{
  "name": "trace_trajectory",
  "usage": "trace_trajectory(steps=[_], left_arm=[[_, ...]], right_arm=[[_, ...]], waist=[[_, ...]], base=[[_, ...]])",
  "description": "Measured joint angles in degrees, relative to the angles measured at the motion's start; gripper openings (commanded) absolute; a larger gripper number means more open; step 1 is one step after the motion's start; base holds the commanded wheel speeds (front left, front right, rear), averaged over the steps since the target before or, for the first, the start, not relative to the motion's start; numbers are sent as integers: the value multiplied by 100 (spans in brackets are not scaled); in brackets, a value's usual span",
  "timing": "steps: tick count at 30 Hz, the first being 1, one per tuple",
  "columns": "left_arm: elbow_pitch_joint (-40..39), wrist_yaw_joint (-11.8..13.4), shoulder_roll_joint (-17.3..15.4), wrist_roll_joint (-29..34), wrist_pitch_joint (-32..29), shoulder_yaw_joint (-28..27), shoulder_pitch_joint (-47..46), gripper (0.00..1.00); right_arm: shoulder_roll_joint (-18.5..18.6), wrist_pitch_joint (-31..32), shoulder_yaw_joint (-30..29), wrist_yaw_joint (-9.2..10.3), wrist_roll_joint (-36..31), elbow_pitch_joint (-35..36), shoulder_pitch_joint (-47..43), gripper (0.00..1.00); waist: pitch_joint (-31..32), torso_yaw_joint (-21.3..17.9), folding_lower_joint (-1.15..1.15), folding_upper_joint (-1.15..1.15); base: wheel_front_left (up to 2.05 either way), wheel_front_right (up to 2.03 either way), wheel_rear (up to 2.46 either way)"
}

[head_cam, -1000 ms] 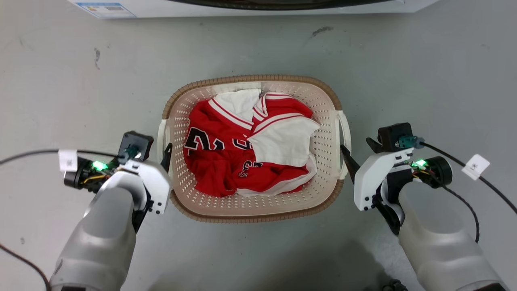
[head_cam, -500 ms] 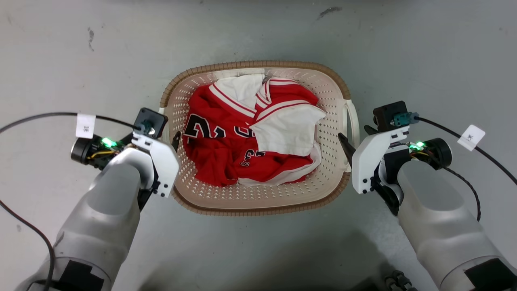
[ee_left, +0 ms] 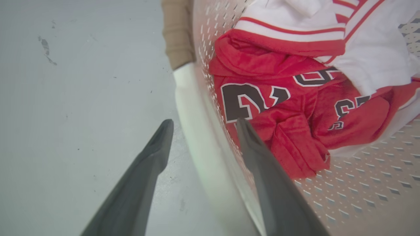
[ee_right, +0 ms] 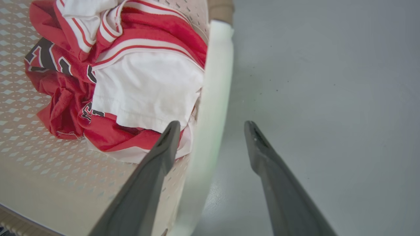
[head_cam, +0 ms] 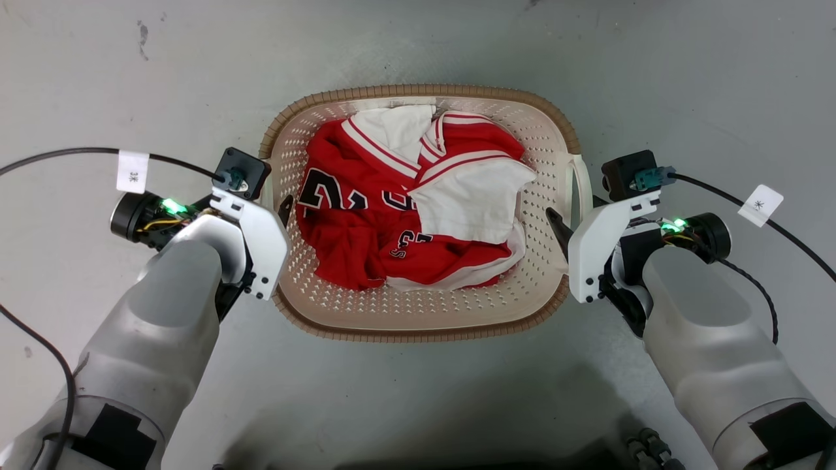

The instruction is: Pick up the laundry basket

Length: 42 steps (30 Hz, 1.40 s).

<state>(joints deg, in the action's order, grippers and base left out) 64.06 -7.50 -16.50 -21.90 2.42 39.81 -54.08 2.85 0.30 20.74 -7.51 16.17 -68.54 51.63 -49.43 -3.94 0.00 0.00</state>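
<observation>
Basket [head_cam: 418, 334]: on the floor [head_cam: 653, 78] between both arms, with a red jersey [head_cam: 366, 222] inside.
Left gripper [ee_left: 204, 122]: jaws spread astride the left handle [ee_left: 190, 98], one inside the wall and one outside, pinching nothing.
Right gripper [ee_right: 212, 124]: jaws spread the same way astride the right handle [ee_right: 213, 82].
Risk: uneven closing or lifting could tip the basket and spill the jersey. The smooth handles may slip, and an inner jaw may snag cloth.
Writing: black numerals on the jersey are folded and not readable whole. The marks on the cable tags [head_cam: 132, 172] are too small to read.
</observation>
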Motion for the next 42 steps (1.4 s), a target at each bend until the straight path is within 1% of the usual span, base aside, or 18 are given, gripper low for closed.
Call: trace_trajectory(steps=[3,4,5,6,9,15,19,27,36,39,42], left_arm=[[-21,-3,-25,-178,-33,108,-51,100],[-36,-2,-24,-253,-76,152,-55,91],[-63,-2,-27,-310,-83,218,-57,31],[-82,-3,-26,-370,-109,256,-69,0],[-138,-1,-4,-570,-213,407,-73,0],[-260,1,-90,-925,-336,698,-71,0],[-394,16,-147,-1271,-564,951,23,0],[-758,18,-356,-1979,-1049,1560,345,0],[-1106,34,-519,-2777,-1616,2107,606,0],[-1267,34,-643,-3064,-1829,2295,744,0],[-1417,37,-773,-3278,-1948,2472,829,0]], right_arm=[[3,11,51,0,66,-40,37,100],[3,45,77,0,120,-44,48,75],[3,57,105,0,153,-46,58,0],[1,52,129,0,155,-48,66,0],[-29,56,191,-1,198,-90,105,0],[-46,35,244,-3,222,-190,127,0],[-48,193,294,-3,298,-249,119,0],[-44,1062,705,-1,593,-261,-51,0],[-37,1755,971,0,946,-271,-377,0],[-35,2164,1151,1,1181,-137,-582,0],[-35,2380,1313,1,1271,-59,-617,0]], waist=[[-39,15,0,0],[-49,24,0,0],[-60,30,0,0],[-67,33,0,0],[-69,37,0,0],[-24,25,0,0],[120,11,0,0],[737,-11,0,0],[1687,-22,-1,0],[2010,-34,-1,0],[2318,-55,-1,0]], base=[[0,0,0],[0,0,0],[0,0,0],[0,0,0],[0,0,0],[0,0,0],[0,0,0],[0,0,0],[0,0,0],[0,0,0],[0,0,0]])
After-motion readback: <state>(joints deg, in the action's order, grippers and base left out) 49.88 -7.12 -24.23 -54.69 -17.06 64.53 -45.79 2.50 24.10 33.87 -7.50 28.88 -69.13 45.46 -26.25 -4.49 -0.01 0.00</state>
